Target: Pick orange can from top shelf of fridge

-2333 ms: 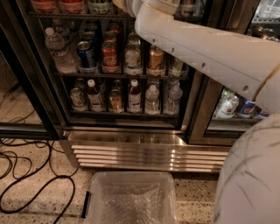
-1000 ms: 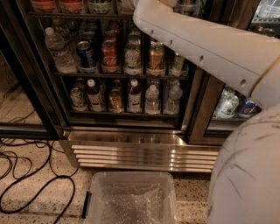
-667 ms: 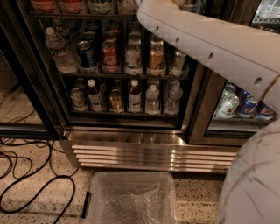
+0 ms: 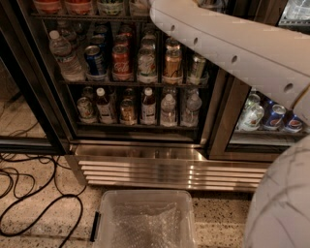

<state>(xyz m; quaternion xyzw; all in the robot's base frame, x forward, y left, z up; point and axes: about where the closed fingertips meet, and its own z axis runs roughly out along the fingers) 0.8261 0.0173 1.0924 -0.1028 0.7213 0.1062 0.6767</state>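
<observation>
Camera view: the white arm (image 4: pixel 227 48) crosses from the right edge to the top centre, covering the fridge's (image 4: pixel 215 121) upper right. The gripper is past the top edge, out of sight, so I cannot tell how the jaws stand. A rounded white robot body (image 4: pixel 283 203) fills the lower right corner.

The top shelf (image 4: pixel 87 17), a thin dark rail, sits just under the top edge. Four container bottoms show on it. The orange can (image 4: pixel 79 6) is second from the left, only its lower part visible, left of the arm's end, with a similar orange-red one just beside it.

The next rack has six in its front row: clear water bottle, blue can, red cola can (image 4: pixel 121 60), whitish can, gold-bronze can (image 4: pixel 173 63), silver can. The rack under it also has six, cans and small bottles mixed.

The ribbed steel base (image 4: pixel 169 172) is shiny. A clear plastic bin (image 4: pixel 145 193) stands just before it on speckled floor. Black cables (image 4: pixel 29 213) loop at the left.
</observation>
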